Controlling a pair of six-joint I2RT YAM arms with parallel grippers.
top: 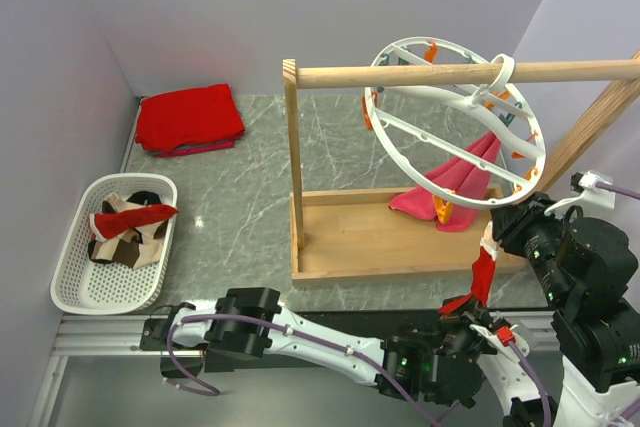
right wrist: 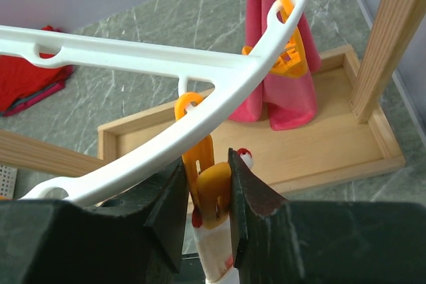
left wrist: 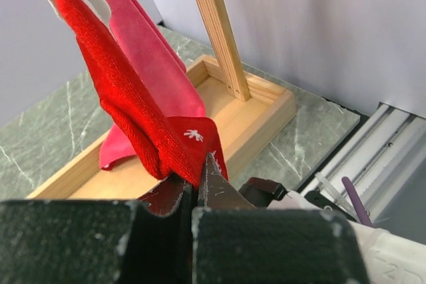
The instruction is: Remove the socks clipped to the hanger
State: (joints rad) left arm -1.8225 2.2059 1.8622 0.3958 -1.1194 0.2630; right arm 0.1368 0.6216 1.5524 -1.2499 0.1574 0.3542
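My right pincer (right wrist: 206,194) squeezes the orange peg (right wrist: 200,161) just under the hanger (right wrist: 133,54) to spring it open. My left pincer (left wrist: 196,181) pinches the red sock (left wrist: 126,91) hanging above it by its lower tip, ready to draw it free.

A grey-green marbled counter (top: 240,209) is bounded by plain lavender walls (top: 250,7); a metal rail (top: 100,333) is seen along its near edge.
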